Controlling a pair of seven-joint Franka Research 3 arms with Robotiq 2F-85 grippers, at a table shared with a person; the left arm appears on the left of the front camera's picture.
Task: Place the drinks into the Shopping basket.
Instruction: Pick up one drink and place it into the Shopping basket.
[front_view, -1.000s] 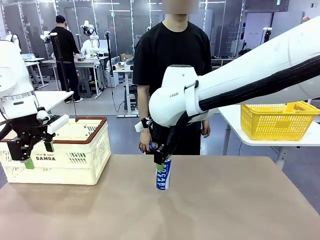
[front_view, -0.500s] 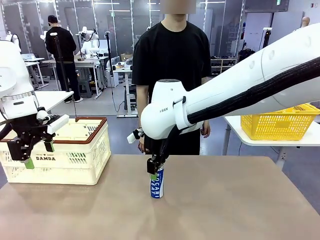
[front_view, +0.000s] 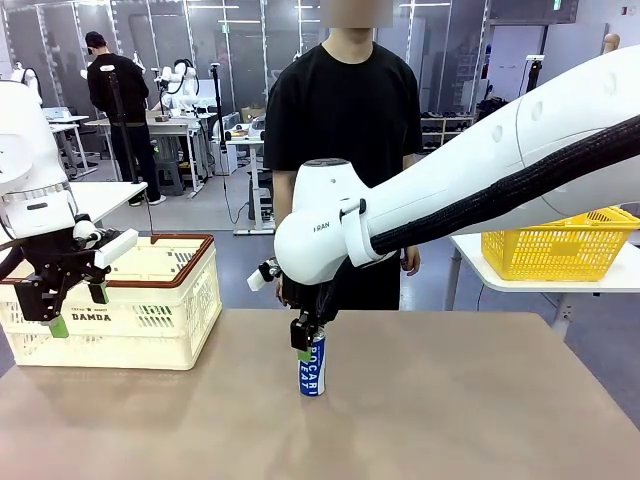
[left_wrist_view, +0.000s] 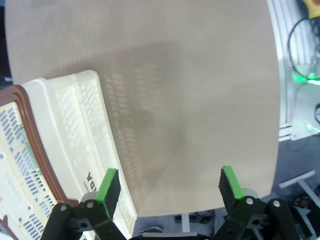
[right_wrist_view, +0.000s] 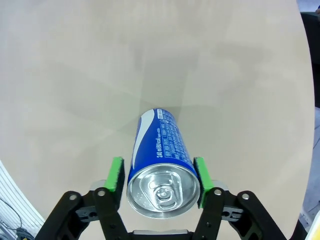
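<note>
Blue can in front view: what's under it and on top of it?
Under the Pocari Sweat can is bare table; it looks set down upright. Above, the right gripper is opening around its upper part, covering the rim there. The right wrist view shows the lid unopened.

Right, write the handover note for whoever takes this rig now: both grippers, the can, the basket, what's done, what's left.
Right gripper: jaws on either side of the blue Pocari Sweat can near its top. They are opening, not clamped, just bracketing it.
Left gripper: jaws open and empty, hanging at the near side of the Shopping basket.
Can: upright on the table near its middle, apart from the basket at the table's left end.
Done: no can confirmed in the basket; its inside is mostly hidden.
Left: get this can into the basket.
</note>
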